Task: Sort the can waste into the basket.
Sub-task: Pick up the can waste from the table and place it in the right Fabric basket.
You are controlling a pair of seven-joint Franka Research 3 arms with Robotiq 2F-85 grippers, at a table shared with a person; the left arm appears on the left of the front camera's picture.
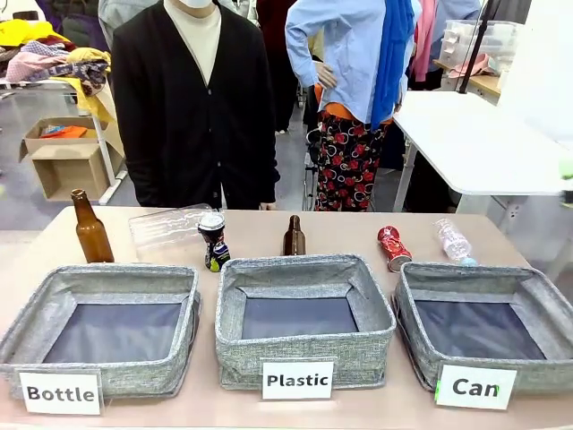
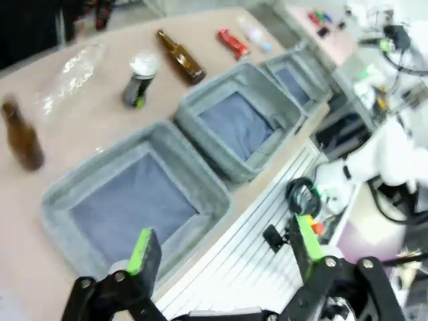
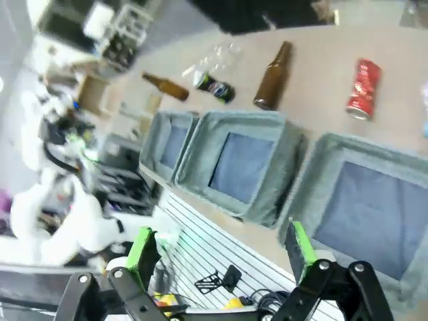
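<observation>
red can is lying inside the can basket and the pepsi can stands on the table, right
Not quite. The red can is not inside the Can basket; it lies on the table just behind that basket, as the front view shows. The Pepsi can does stand on the table.

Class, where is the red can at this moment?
Front view: the red can lies right of centre on the table, between the middle brown bottle and a clear bottle, just behind the Can basket.
</observation>
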